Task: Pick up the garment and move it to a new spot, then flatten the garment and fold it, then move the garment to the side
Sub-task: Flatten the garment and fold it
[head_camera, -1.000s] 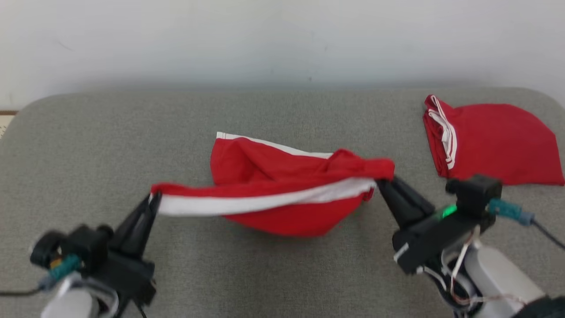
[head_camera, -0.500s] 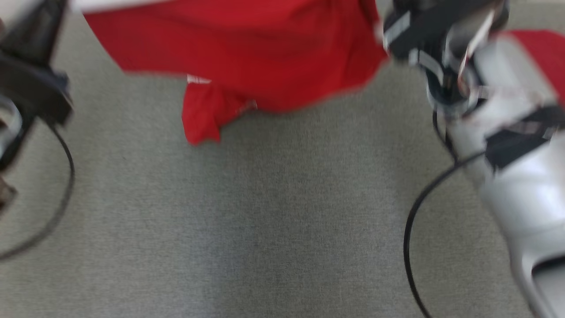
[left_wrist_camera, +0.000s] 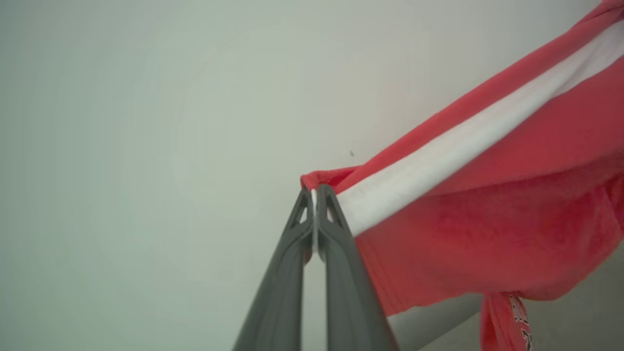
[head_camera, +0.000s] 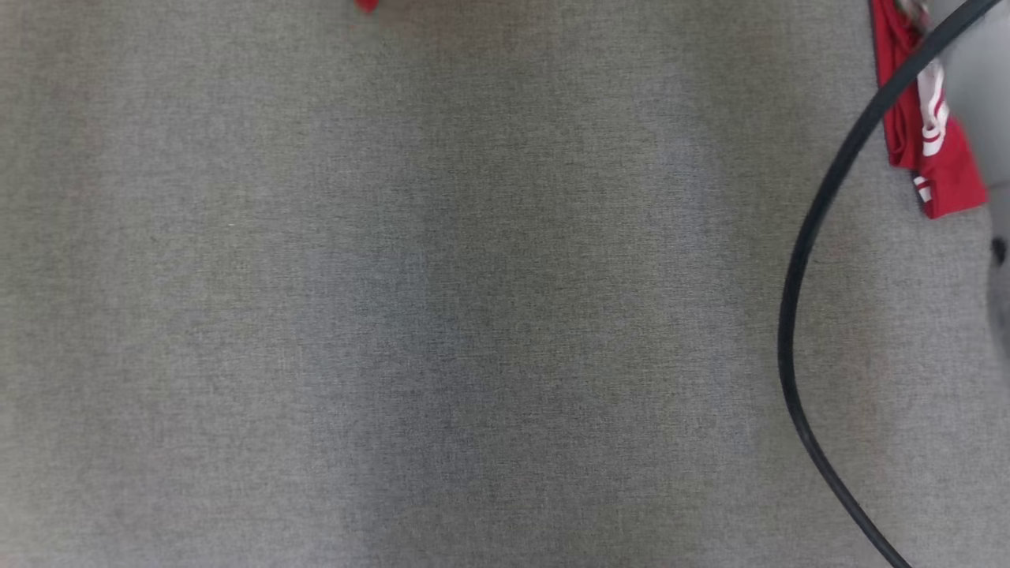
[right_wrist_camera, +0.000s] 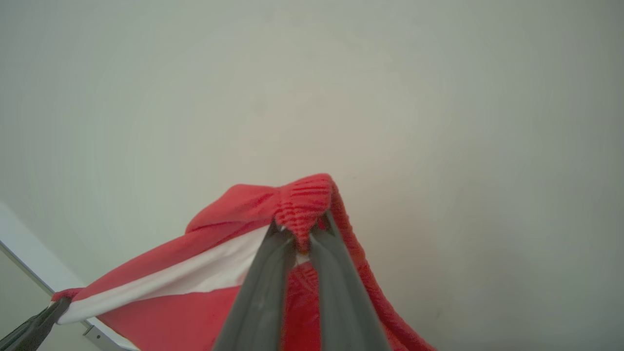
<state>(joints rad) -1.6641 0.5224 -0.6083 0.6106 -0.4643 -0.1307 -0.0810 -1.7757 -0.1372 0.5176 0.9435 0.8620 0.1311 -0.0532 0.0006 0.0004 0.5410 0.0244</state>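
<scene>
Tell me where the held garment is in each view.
Head: garment, red tip at top edge, left of middle.
Left wrist: right half, pinched by left gripper.
Right wrist: bottom centre, pinched by right gripper.
Both wrist views share its white stripe.

Legible text: none.
Garment, left wrist view: dark printed marks on the flap hanging at the lower right, too blurred to read.
Red cloth, head view: white marks near its edge, partly behind a cable; letters or stripes, cannot tell.
Brands, numbers, signs: none readable.
</scene>
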